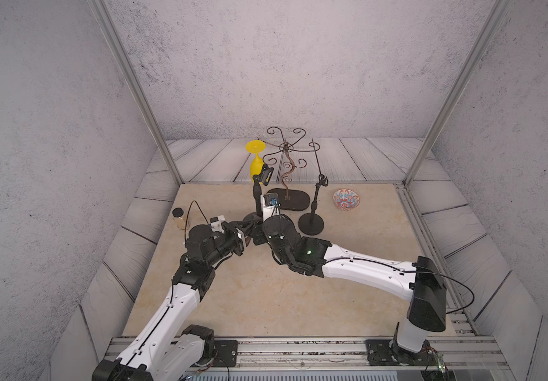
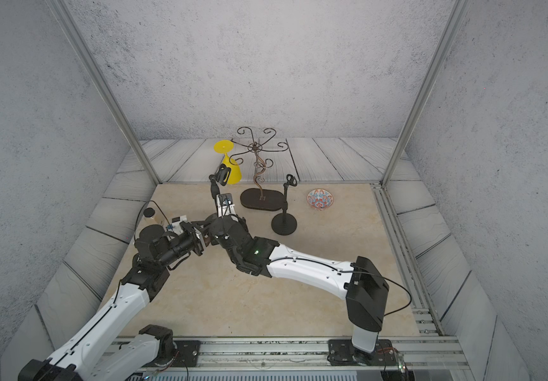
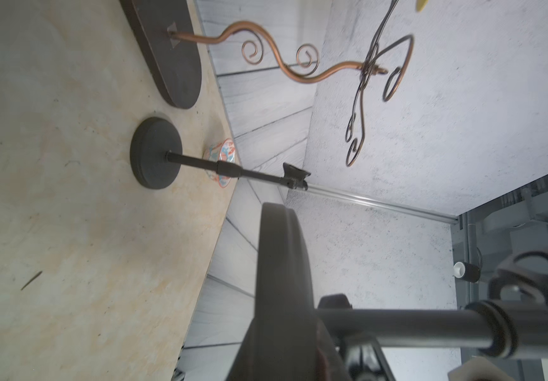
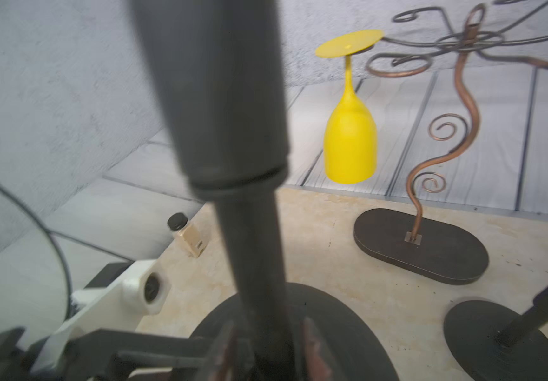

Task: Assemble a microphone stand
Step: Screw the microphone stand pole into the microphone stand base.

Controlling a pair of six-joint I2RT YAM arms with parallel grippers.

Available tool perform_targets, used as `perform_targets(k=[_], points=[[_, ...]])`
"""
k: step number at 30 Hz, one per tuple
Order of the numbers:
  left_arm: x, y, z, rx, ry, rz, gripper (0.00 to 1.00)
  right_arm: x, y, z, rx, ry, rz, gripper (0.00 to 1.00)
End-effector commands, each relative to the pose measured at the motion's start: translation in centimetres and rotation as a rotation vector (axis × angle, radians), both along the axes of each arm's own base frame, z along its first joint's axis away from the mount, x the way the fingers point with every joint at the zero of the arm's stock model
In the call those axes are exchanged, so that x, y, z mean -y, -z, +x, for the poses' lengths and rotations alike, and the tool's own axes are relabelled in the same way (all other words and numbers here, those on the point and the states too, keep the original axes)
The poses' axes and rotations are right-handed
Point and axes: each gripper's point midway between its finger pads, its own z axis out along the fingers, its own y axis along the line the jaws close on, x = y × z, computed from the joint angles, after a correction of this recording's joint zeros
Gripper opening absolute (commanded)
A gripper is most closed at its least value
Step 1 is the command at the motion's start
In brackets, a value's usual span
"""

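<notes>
The microphone stand [image 1: 258, 198] is held above the tabletop [image 1: 266, 297], near a second stand [image 1: 312, 211]. The left end effector [image 1: 247, 231] is clamped on its round base [image 4: 332, 323]. The right end effector [image 4: 267, 346] has its jaws apart around the pole [image 4: 256, 264], low down.

Pole [image 4: 219, 99] blurs up close, top cut off — base [image 4: 338, 320] runs off frame, mostly buried under the right arm [image 1: 282, 236] in both top views.

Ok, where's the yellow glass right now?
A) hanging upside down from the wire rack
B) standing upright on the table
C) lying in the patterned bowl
A: the yellow glass hangs bowl-down, its foot caught on an arm of the wire rack.
</notes>
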Motion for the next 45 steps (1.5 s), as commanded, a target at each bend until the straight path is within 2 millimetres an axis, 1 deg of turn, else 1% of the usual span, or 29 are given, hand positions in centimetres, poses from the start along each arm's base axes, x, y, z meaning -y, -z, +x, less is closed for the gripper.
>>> perform_targets(k=[1,3,4,6,7,8,9,11,14,17,21,28,30,36,38,40,42,43,45], points=[[0.9,-5.8,-1.4,0.206,0.077,-0.068,0.00,0.9,-2.3,-1.9,0.070,-0.228,0.058,0.76],[0.9,-5.8,-1.4,0.203,0.078,-0.069,0.00,1.7,-2.9,-3.5,0.076,-0.438,0.070,0.83],[0.9,-5.8,-1.4,0.204,0.078,-0.069,0.00,2.3,-3.1,-3.9,0.080,-0.493,0.082,0.84],[0.9,-5.9,-1.3,0.204,0.080,-0.069,0.00,3.8,-3.7,-3.9,0.093,-0.575,0.095,0.83],[0.9,-6.0,-1.3,0.206,0.082,-0.069,0.00,4.3,-3.6,-3.6,0.093,-0.597,0.086,0.80],[1.0,-6.0,-1.4,0.207,0.085,-0.069,0.00,4.7,-3.6,-3.4,0.102,-0.634,0.066,0.75],[1.0,-6.0,-1.4,0.207,0.086,-0.069,0.00,5.0,-3.4,-3.3,0.122,-0.683,0.040,0.71],[1.0,-6.1,-1.5,0.208,0.091,-0.071,0.00,5.2,-3.0,-3.1,0.147,-0.764,0.018,0.67],[1.1,-6.4,-1.5,0.210,0.094,-0.076,0.00,4.8,-3.4,-3.1,0.134,-0.898,0.053,0.63],[1.1,-6.7,-1.5,0.214,0.095,-0.078,0.00,4.0,-3.3,-2.5,0.120,-0.949,0.040,0.59],[1.1,-7.0,-1.5,0.221,0.096,-0.079,0.00,2.9,-3.1,-1.5,0.115,-0.974,0.030,0.56],[1.1,-7.3,-1.5,0.228,0.096,-0.083,0.00,1.7,-2.3,-0.6,0.090,-1.009,0.024,0.51],[1.1,-7.4,-1.5,0.229,0.096,-0.083,0.00,1.3,-2.2,-0.4,0.074,-1.025,0.032,0.47],[1.1,-7.4,-1.6,0.231,0.094,-0.083,0.00,0.7,-2.4,0.1,0.065,-1.023,0.063,0.23],[1.1,-7.4,-1.5,0.232,0.093,-0.082,0.00,0.6,-2.2,0.2,0.050,-1.003,0.075,0.14],[1.0,-7.3,-1.6,0.230,0.092,-0.081,0.00,0.7,-2.0,0.2,0.043,-0.972,0.081,0.08],[1.1,-7.2,-1.5,0.228,0.093,-0.081,0.00,0.8,-1.5,0.5,0.028,-0.878,0.072,0.00],[1.0,-7.3,-1.6,0.229,0.093,-0.082,0.00,0.9,-1.3,0.6,0.025,-0.829,0.070,0.00],[1.0,-7.2,-1.6,0.227,0.090,-0.081,0.00,1.1,-0.5,0.8,0.021,-0.677,0.061,0.00]])
